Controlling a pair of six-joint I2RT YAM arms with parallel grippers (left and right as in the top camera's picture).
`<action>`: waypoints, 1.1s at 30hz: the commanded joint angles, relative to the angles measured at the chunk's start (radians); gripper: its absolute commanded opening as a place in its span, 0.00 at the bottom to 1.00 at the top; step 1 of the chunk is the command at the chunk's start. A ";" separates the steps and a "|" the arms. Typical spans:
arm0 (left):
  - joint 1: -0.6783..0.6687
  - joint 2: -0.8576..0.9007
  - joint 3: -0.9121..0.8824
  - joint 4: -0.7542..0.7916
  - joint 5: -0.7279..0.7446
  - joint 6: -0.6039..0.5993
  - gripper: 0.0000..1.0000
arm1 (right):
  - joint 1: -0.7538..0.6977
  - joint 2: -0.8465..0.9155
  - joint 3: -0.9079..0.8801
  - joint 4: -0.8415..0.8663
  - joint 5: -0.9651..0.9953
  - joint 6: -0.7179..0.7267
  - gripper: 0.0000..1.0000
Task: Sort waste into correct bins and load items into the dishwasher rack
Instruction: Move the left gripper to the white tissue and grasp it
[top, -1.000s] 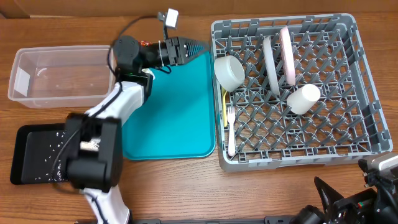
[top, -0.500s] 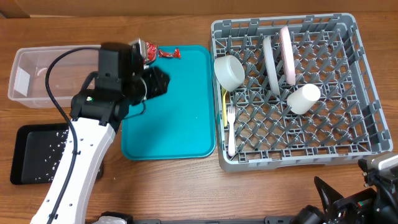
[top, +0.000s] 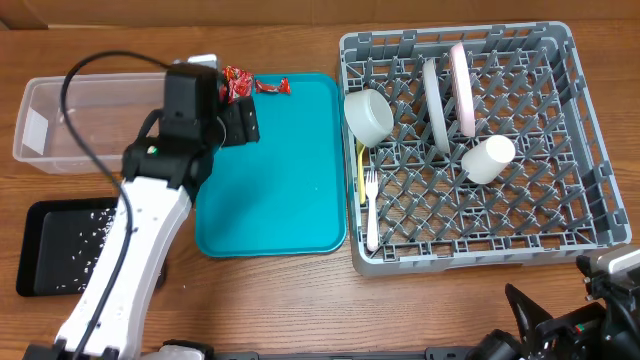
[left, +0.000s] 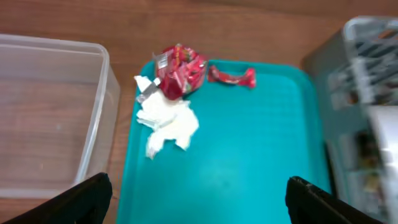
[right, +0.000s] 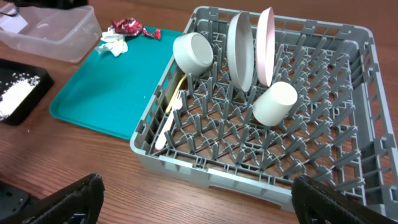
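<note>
Up at the far corner of the smooth teal tray (left: 249, 155): a crumpled white napkin (left: 166, 124), soft and ragged, touching a crinkled red-and-silver wrapper ball (left: 180, 70) at its upper edge. Just to the right of that ball, a second red wrapper (left: 231, 76), twisted flat, lying apart from it. Hanging above the lot, the left pincer (left: 199, 198), black fingertips spread wide at the bottom corners of the wrist view, clamped on nothing. Just beside the tray's left edge, a clear rectangular plastic tub (left: 102, 106), thin-walled with rounded corners. Nearer the robot, a shallow black tray (top: 24, 250) speckled with loose white grains (top: 80, 240), its right side hidden from overhead under the white left arm (top: 140, 240). Over on the right, the big square grey rack (top: 460, 262), lattice walls and rows of upright pegs. Inside, at the back, a pale grey plate (top: 434, 100) and a pink plate (top: 461, 88) standing on edge side by side. In front of them, a small white cup (top: 488, 158) on its side among the pegs. Against the left wall, a cream bowl (top: 368, 116) tipped over, with a yellow spoon (top: 360, 170) and a white fork (top: 372, 220) lying lengthwise along that same side. High above the near right corner of the wooden table (top: 300, 300), in front of the rack, the right pincer (right: 196, 193), dark fingers wide apart and gripping nothing.
</note>
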 joint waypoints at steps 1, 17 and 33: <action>0.000 0.176 0.025 0.026 -0.070 0.143 0.96 | -0.002 0.003 0.004 0.006 0.006 0.000 1.00; 0.001 0.570 0.038 0.249 -0.149 0.198 0.89 | -0.002 0.003 0.004 0.006 0.006 0.000 1.00; -0.002 0.512 0.099 0.060 -0.063 0.093 0.04 | -0.002 0.003 0.004 0.006 0.006 0.000 1.00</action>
